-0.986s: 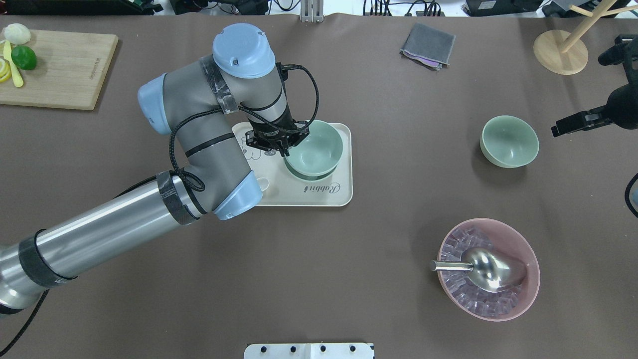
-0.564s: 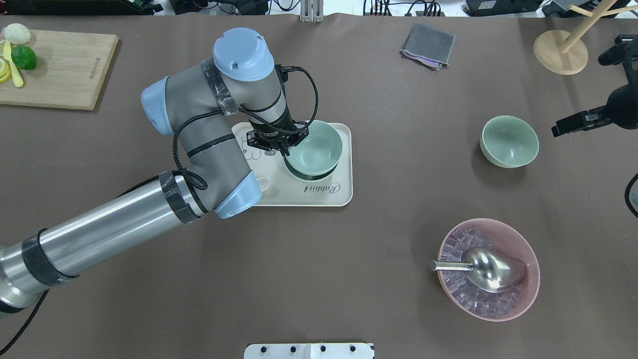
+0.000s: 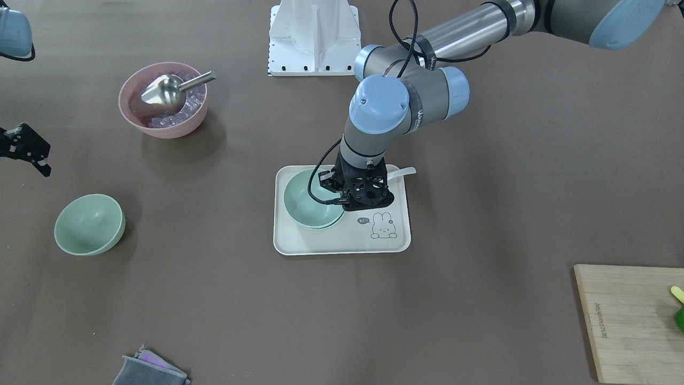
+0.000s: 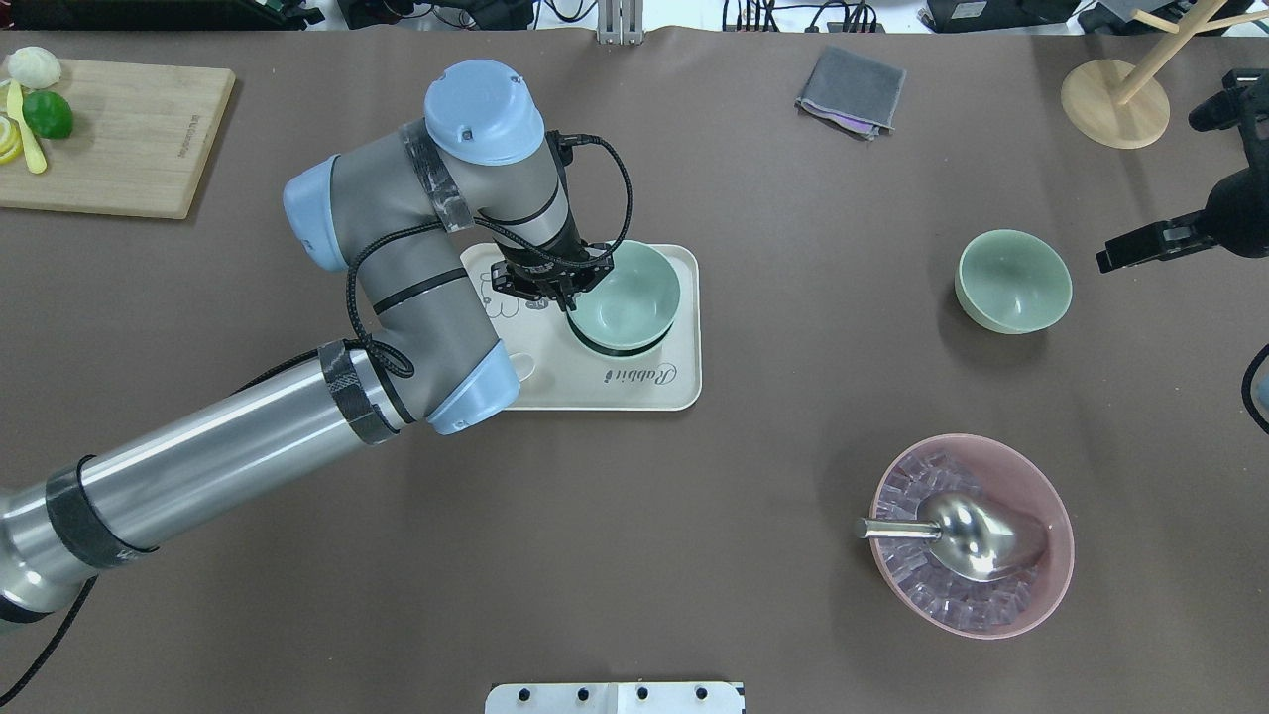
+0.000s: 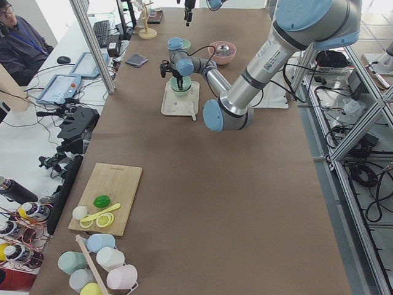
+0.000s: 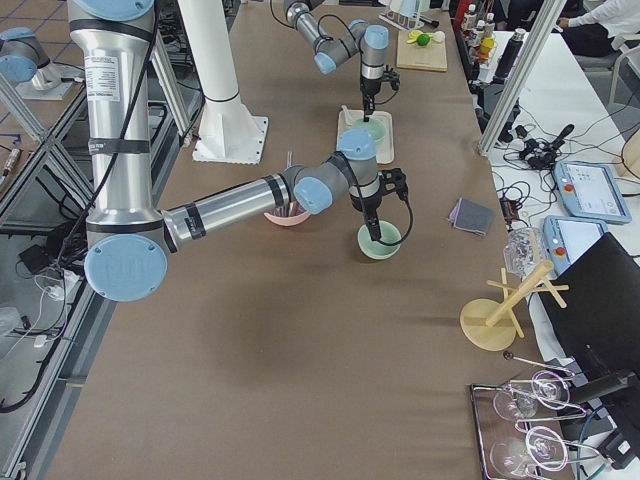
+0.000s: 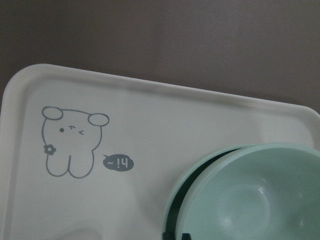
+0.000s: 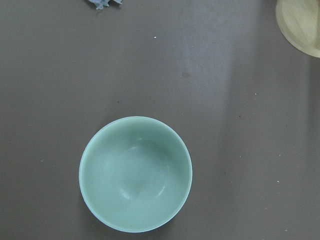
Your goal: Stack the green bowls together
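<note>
top green bowl [image 4: 630, 293]: partly inside the lower green bowl [image 7: 171, 204], a bit to one side, on the white tray [image 4: 684, 387] | left gripper [image 4: 567, 300]: pinches the top green bowl's rim | third green bowl [image 4: 1013, 281]: alone on the brown table [image 4: 694, 545], well apart from the tray | right gripper [image 4: 1115, 258]: near it, not touching; open or closed, cannot tell

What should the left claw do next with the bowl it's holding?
Probably lower it slightly before releasing. The left claw grips the upper green bowl by its rim; the left wrist view shows a dark gap and an offset to the lower green bowl on the tray, so it looks unseated.
</note>
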Tool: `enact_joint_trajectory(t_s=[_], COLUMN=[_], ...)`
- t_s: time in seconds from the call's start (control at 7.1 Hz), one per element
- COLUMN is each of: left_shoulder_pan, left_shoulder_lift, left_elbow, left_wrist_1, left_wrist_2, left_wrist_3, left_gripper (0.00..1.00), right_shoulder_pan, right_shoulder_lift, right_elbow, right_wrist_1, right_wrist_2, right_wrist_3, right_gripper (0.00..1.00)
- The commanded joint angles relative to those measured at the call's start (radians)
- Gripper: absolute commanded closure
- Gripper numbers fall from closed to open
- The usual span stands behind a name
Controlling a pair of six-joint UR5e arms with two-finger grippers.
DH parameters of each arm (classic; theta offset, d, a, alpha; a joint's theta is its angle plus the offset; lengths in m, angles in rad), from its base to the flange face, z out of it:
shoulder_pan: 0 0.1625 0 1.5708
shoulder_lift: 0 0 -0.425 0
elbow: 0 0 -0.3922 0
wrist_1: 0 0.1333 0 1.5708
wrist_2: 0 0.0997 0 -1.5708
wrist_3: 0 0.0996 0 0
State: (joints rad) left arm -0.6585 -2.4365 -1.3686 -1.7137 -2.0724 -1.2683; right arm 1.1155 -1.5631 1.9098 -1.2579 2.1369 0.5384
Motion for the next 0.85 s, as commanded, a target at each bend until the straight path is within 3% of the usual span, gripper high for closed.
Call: enact_joint_trajectory(t_s=[0.0, 0.7], left_shoulder_pan=[0.003, 0.008], left_shoulder_lift=[0.004, 0.011], left_elbow=[0.000, 0.005], left_wrist_1=[-0.001, -0.027], left_wrist_2=[0.000, 0.002], left_wrist_3=[0.001, 0.000], left_gripper=[1.00, 1.00], right_shoulder_pan=[0.000, -0.002], right_shoulder_lift=[0.000, 0.000], right_elbow=[0.000, 0.000], right_wrist_1=[0.000, 0.000], right_wrist_2=[0.000, 0.000], right_wrist_3=[0.000, 0.000], right_gripper=[0.00, 0.00])
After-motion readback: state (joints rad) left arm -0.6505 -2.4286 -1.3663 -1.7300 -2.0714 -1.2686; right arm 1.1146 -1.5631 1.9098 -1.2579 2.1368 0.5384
